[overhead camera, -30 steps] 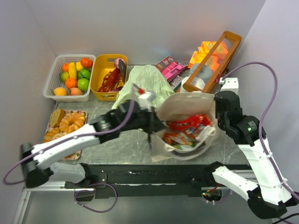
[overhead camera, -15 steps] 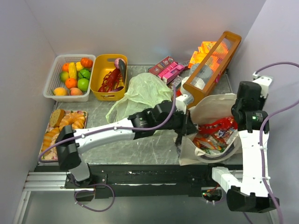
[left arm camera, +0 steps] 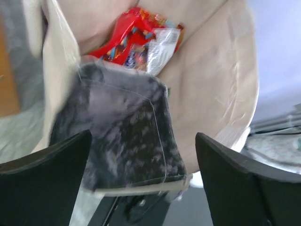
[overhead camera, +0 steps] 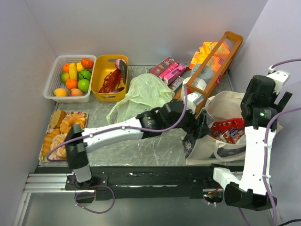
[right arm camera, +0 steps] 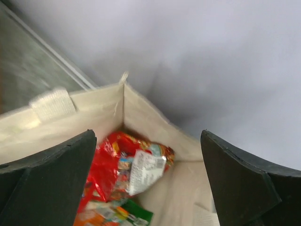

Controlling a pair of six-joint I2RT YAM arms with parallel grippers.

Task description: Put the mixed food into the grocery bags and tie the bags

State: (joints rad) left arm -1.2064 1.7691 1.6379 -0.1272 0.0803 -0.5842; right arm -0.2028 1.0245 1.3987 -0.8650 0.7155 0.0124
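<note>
**Two open grippers at an unsupported tote**

Both pincers stand spread wide and hold nothing. We see the left gripper [left arm camera: 143,136] high by the left rim of the canvas tote [overhead camera: 214,149]. Its jaws lie either side of the black printed panel [left arm camera: 127,132] without pinching it, as far as the blurred wrist view lets us tell. The right gripper [right arm camera: 148,134] hangs above the tote's open mouth, by the right edge of the tabletop, looking down on the snack packets [right arm camera: 127,165] heaped inside.

The tote sits at the near right corner of the tabletop. The pale green plastic bag [overhead camera: 143,92] lies crumpled towards the middle of the far edge, and we cannot tell what it contains. Bread and croissants [overhead camera: 66,125] lie by the left edge, and fruit [overhead camera: 75,77] sits in the far left corner.

We judge three hazards:
1. With nothing holding it, the soft tote may slump or tip towards the near edge and spill packets.
2. A closing left gripper may catch only one wall of cloth, or shove the tote, rather than take a handle.
3. The mouth gapes, so tying it with the handles ungathered would leave a loose knot.
</note>
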